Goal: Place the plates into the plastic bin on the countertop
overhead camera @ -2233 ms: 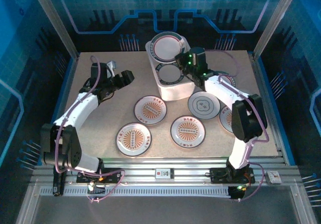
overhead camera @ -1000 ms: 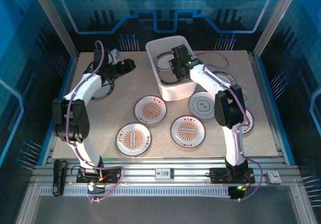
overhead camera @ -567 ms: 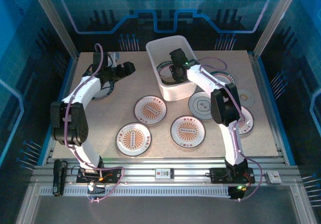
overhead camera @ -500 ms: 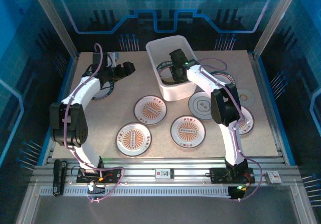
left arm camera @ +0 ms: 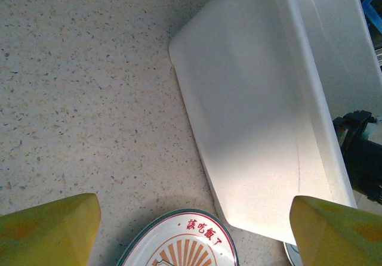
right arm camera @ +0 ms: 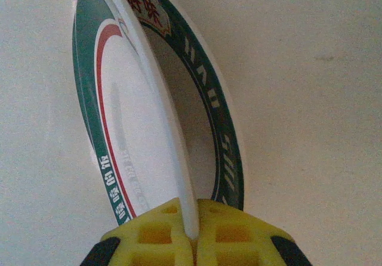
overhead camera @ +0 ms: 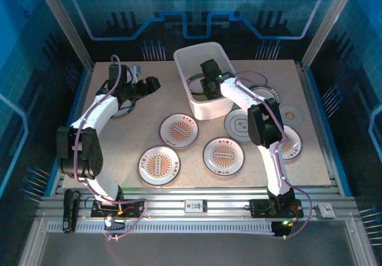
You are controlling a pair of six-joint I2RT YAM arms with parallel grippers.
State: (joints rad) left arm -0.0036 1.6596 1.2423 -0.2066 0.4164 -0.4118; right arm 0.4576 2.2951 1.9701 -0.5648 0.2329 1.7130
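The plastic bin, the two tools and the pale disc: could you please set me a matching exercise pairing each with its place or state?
1. left tool
2. right tool
3. plastic bin
4. pale disc

A. far middle of the countertop
B. open above bare countertop
C. near the countertop's right edge
D. shut on a green-rimmed plate

Pairs: 1-B; 2-D; 3-A; 4-C

At bottom centre the right gripper [right arm camera: 192, 221] pinches a green-rimmed white plate [right arm camera: 140, 135] by its edge; a lettered plate [right arm camera: 222, 136] sits just behind.
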